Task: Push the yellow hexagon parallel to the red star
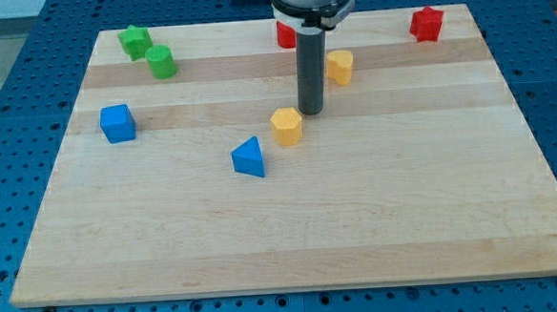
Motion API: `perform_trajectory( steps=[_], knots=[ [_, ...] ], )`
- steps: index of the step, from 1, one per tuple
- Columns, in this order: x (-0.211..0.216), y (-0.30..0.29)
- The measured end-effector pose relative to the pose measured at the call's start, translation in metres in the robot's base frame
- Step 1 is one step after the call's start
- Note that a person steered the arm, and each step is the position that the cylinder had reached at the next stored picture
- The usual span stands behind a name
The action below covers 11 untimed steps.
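The yellow hexagon (286, 126) lies near the board's middle. The red star (426, 23) sits at the view's top right corner. My tip (312, 112) stands just right of and slightly above the yellow hexagon, very close to it. A yellow heart-shaped block (340, 67) lies above and right of my tip.
A blue triangle (249, 157) lies below-left of the hexagon. A blue cube (117, 123) is at the left. A green star (135, 40) and a green cylinder (161, 62) sit at the top left. A red block (285, 34) is partly hidden behind the rod. The wooden board (283, 242) rests on a blue pegboard.
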State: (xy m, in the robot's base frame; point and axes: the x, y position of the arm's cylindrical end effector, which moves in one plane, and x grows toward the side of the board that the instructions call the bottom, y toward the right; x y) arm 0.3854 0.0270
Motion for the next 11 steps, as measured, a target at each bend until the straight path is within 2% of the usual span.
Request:
perform_trajectory(
  steps=[2,3,6,8,11],
  knots=[
    [0.000,-0.081],
    [0.024,-0.095],
    [0.032,-0.011],
    [0.080,0.015],
    [0.061,0.122]
  ],
)
